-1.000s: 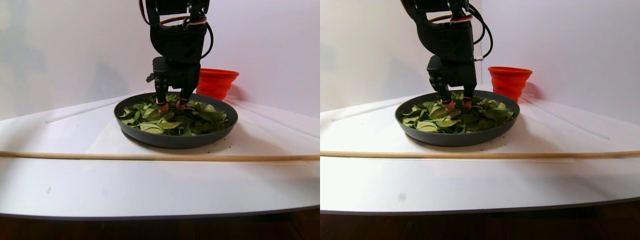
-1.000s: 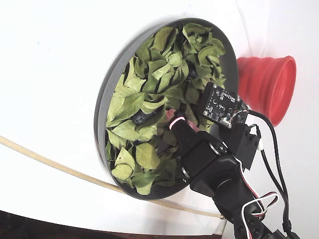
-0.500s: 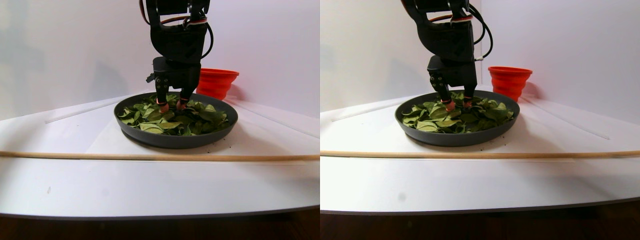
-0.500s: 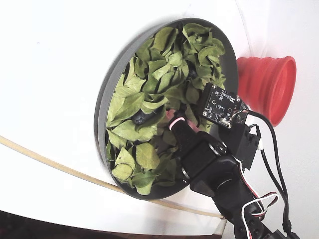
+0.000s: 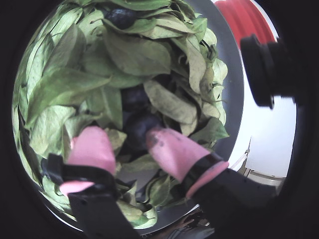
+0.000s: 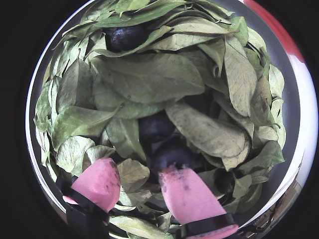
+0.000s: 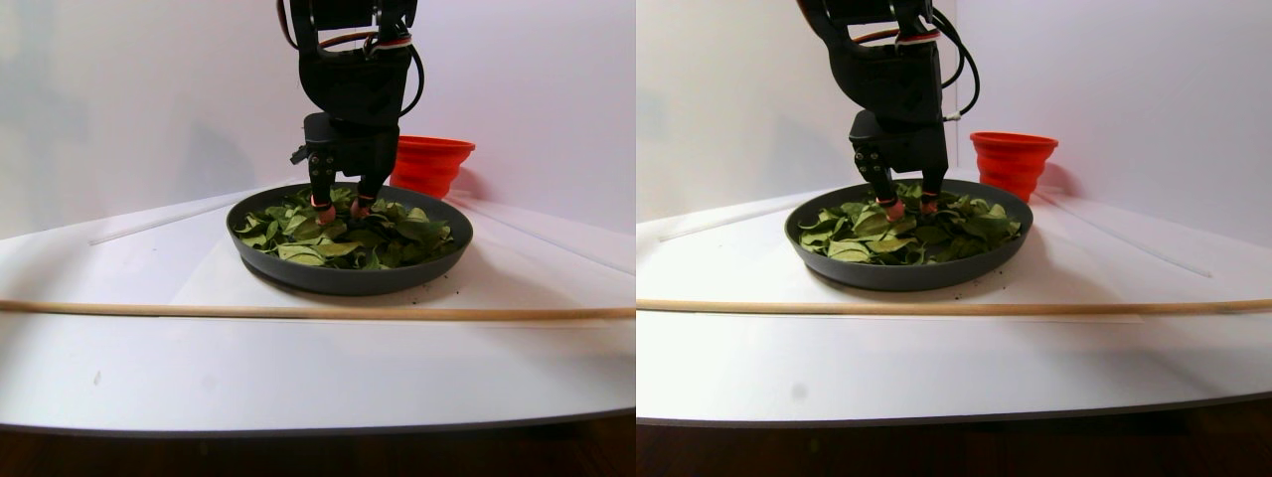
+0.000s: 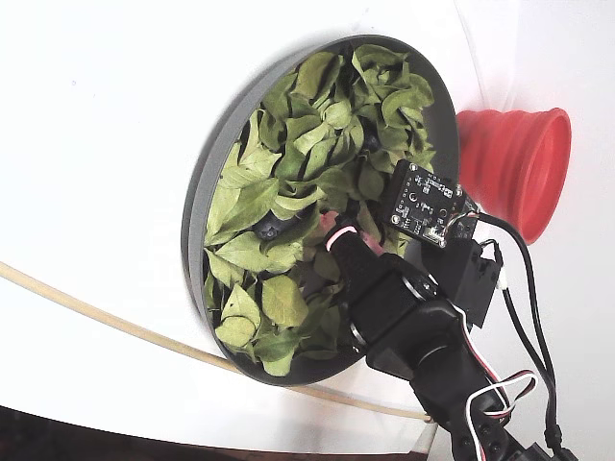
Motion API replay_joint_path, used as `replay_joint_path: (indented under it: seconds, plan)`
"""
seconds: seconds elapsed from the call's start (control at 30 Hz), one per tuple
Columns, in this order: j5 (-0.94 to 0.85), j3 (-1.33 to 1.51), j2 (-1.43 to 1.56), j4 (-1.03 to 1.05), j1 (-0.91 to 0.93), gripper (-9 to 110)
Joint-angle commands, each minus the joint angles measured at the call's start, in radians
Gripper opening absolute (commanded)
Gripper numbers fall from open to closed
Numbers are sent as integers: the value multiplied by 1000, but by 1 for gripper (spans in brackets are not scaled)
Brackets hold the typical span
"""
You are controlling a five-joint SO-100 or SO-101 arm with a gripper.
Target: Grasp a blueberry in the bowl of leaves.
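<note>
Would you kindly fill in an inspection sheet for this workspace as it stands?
Surface: white table, small dark specks near the dish.
Job's things: dark-grey bowl filled with green leaves; two blueberries just beyond the right pink tip, another blueberry at the far rim.
Clutter: red ribbed cup beside the bowl; thin wooden rod lying across the table.
Grippers: tool open, tips down among the leaves.
Cables: black, red and white wires along the arm.
Surroundings: plain white wall.
</note>
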Motion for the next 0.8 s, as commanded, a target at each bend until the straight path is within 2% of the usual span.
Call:
replay_joint_path:
  seconds: [0.0, 0.77]
  plan:
    - [2, -9, 54, -11, 18, 16]
    - [-28, 12, 124, 28, 44, 16]
